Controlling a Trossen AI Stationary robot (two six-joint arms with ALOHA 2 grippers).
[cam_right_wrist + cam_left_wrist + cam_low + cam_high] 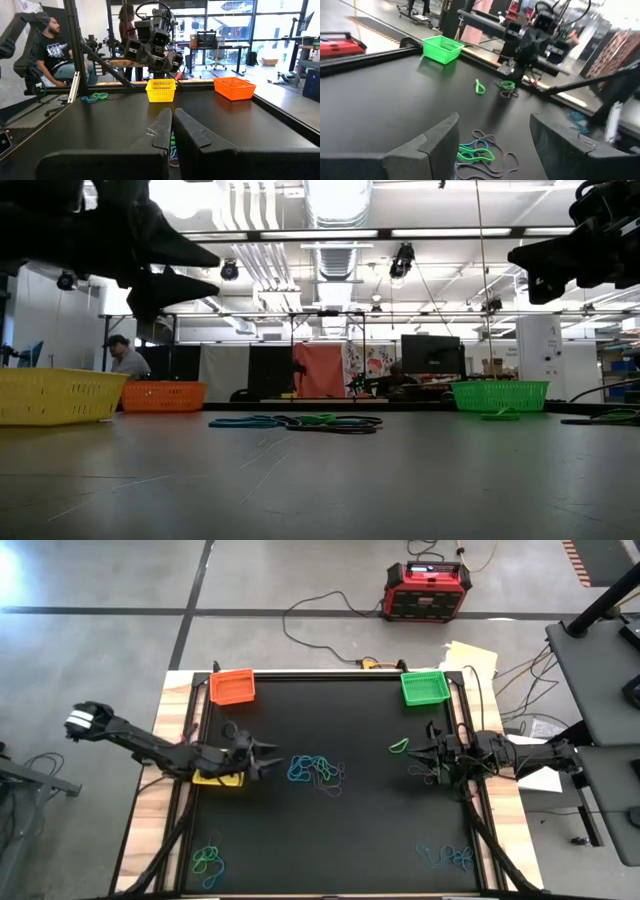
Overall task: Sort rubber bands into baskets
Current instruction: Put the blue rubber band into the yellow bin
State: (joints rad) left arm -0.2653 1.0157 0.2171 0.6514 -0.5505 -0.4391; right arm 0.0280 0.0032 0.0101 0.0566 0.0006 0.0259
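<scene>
Three mesh baskets stand on the black table: orange at the far left, green at the far right, yellow at the left under my left arm. A pile of blue, green and dark rubber bands lies in the middle. My left gripper is open and empty, held above the table just left of that pile; the pile shows between its fingers in the left wrist view. My right gripper is shut, held above the table at the right, pointing left. A single green band lies by it.
More bands lie in a few places: under my right gripper, near the front left and near the front right. A red-and-black box and cables lie on the floor beyond the table. A person sits beyond the table's left.
</scene>
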